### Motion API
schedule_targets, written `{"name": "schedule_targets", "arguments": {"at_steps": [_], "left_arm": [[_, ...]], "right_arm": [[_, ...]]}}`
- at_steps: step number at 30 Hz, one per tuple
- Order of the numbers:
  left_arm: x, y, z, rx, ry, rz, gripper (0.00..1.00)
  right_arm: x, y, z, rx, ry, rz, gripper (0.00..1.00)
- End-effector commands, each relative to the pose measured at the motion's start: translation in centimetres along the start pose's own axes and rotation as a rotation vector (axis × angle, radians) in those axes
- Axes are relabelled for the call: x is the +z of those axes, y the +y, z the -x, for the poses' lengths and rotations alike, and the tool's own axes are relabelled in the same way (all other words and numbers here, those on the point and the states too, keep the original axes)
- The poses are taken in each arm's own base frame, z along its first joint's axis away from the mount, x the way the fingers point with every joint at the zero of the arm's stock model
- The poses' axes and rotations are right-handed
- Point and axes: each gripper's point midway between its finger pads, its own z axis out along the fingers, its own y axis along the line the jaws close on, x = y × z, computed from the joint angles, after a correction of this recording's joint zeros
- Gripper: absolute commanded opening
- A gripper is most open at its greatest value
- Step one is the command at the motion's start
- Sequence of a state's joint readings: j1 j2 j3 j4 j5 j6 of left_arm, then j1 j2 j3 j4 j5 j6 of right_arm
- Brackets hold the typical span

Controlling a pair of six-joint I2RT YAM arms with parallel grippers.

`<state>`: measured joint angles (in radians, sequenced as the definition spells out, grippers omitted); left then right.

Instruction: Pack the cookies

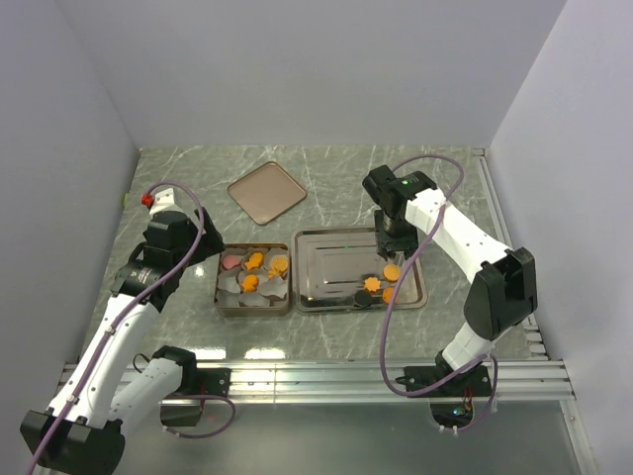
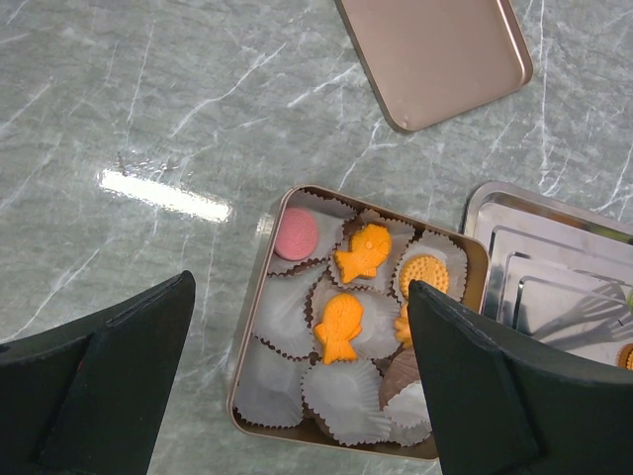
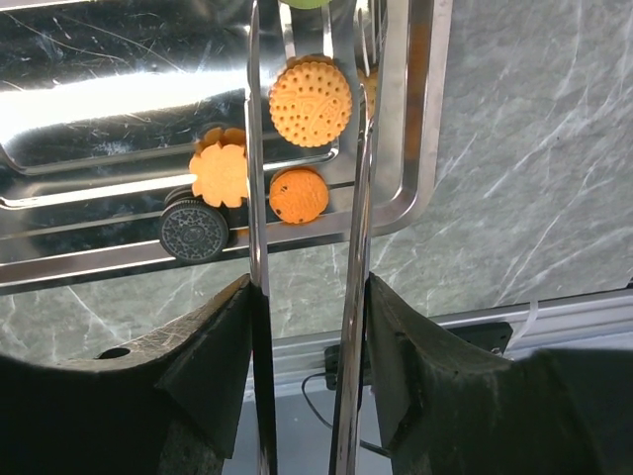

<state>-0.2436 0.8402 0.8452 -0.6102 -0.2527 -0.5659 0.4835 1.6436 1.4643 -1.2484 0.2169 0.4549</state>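
Observation:
Cookies lie in two places. In the tin [image 2: 247,346], paper cups hold a pink round [image 2: 295,234], two orange fish [image 2: 339,327] and an orange round [image 2: 424,274]. My left gripper [image 2: 302,287] hangs open to the left of the tin, holding nothing. On the steel tray [image 3: 99,59] lie a round orange cookie [image 3: 311,102], a flower-shaped one [image 3: 220,173], a small speckled one [image 3: 299,195] and a dark sandwich one [image 3: 188,229]. My right gripper [image 3: 309,287] is shut on metal tongs [image 3: 255,148], whose arms straddle the round orange cookie. A green edge [image 3: 307,2] shows at the tong tips.
The tin's lid [image 1: 266,192] lies flat on the marble table behind the tin [image 1: 220,287]. The tray [image 1: 326,237] sits right beside the tin. Several paper cups [image 2: 341,396] in the tin are empty. A metal rail [image 1: 316,376] runs along the near edge.

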Motion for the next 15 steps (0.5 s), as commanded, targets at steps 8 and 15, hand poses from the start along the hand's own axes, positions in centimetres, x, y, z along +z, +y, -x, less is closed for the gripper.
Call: {"name": "schedule_targets", "arguments": {"at_steps": [8, 15], "left_arm": [[-0.36, -0.2, 1.0, -0.02, -0.04, -0.002, 0.95], [-0.26, -0.1, 0.89, -0.02, -0.035, 0.004, 0.95]], "right_arm": [[-0.59, 0.64, 0.97, -0.001, -0.03, 0.056, 0.49], [-0.24, 0.63, 0.87, -0.009, -0.022, 0.05, 0.47]]}}
